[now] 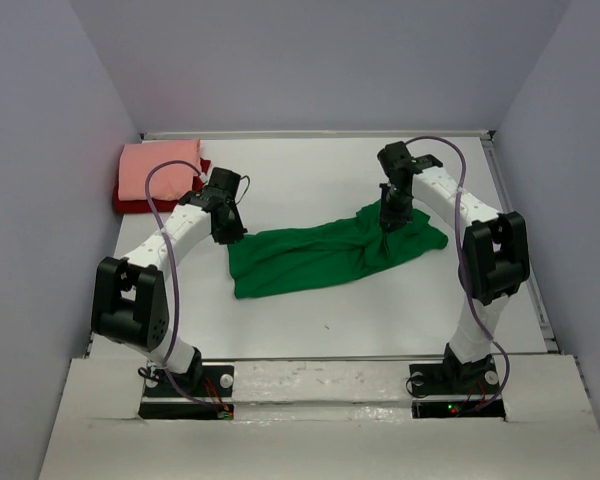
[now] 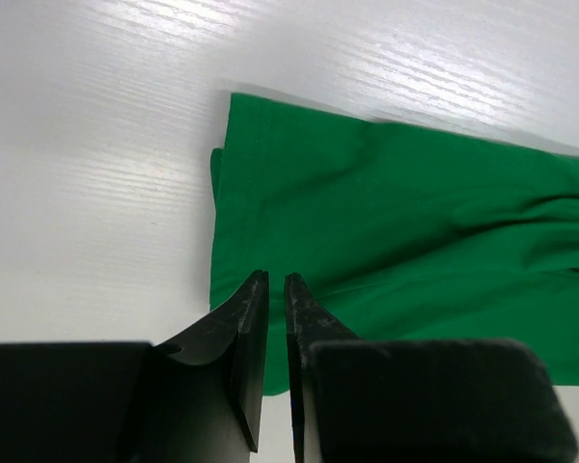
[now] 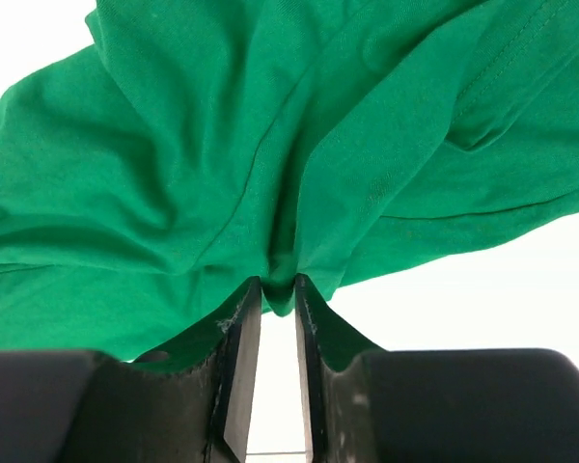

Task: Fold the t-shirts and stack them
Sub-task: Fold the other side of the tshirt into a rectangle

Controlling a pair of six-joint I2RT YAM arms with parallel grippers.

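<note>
Sprawling rumpled, green t-shirt [image 1: 310, 255] spans left pincer [image 2: 275, 280] and right pincer [image 3: 277, 282], both slightly parted.

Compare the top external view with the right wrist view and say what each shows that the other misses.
Only the top external view shows the pink t-shirt lying on the dark red t-shirt in the far left corner, and the left claw at the green t-shirt's left end. Only the right wrist view shows folds puckering toward slightly parted fingertips, white surface visible through the gap; whether cloth is gripped is unclear. Both show the green t-shirt, the right claw and the table.
</note>
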